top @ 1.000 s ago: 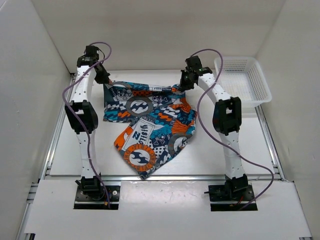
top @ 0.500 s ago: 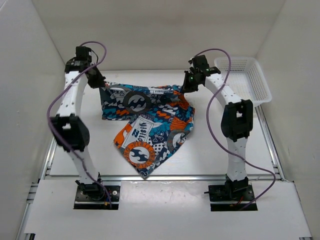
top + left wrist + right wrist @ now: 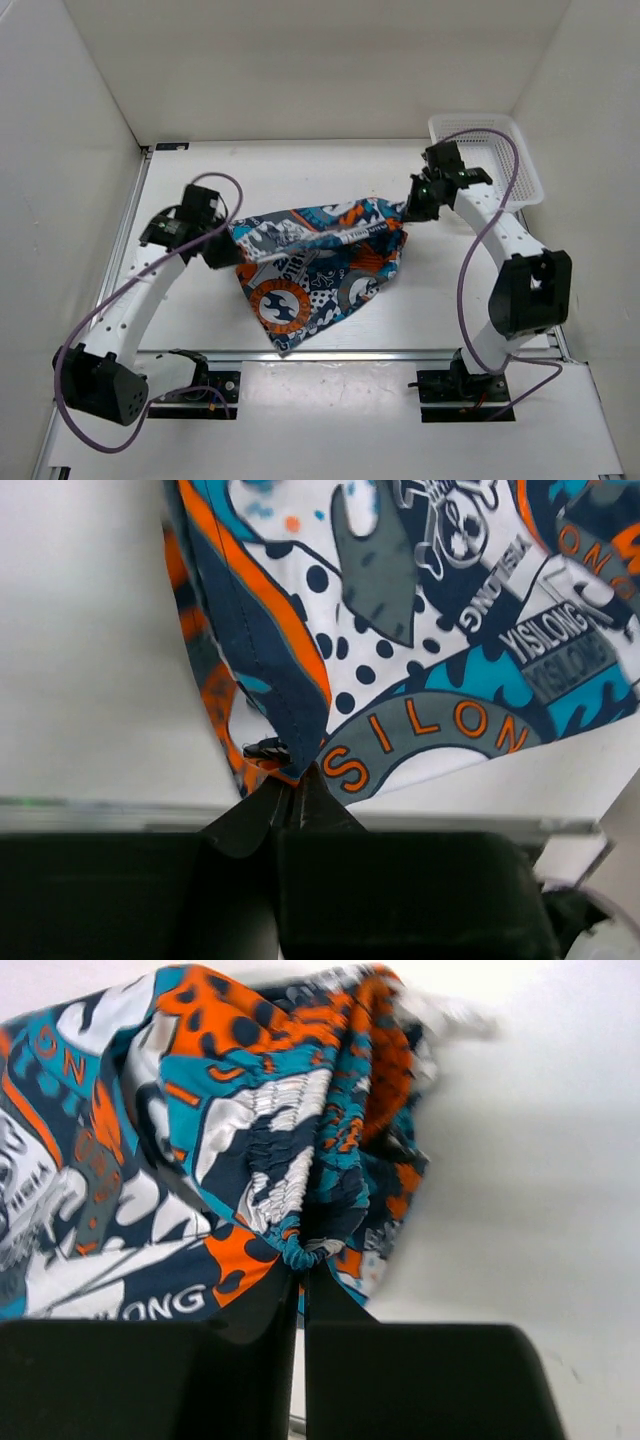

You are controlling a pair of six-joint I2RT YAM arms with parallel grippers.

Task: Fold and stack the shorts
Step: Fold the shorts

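The shorts [image 3: 320, 265], in an orange, teal, navy and white patchwork print, hang stretched between my two grippers above the table's middle. My left gripper [image 3: 232, 252] is shut on their left edge; in the left wrist view its fingertips [image 3: 292, 780] pinch a navy and orange hem of the shorts [image 3: 420, 630]. My right gripper [image 3: 408, 212] is shut on their right end; in the right wrist view the jaws [image 3: 302, 1268] clamp the gathered elastic waistband of the shorts [image 3: 250, 1130]. The lower part droops toward the front edge.
A white mesh basket [image 3: 510, 150] sits at the back right corner, just behind my right arm. White walls enclose the table on three sides. A metal rail [image 3: 330, 352] runs along the front edge.
Both grippers have pulled the shorts from the back of the table toward the front. The left arm swung forward; the right arm moved right and forward. The cloth bunched narrower.
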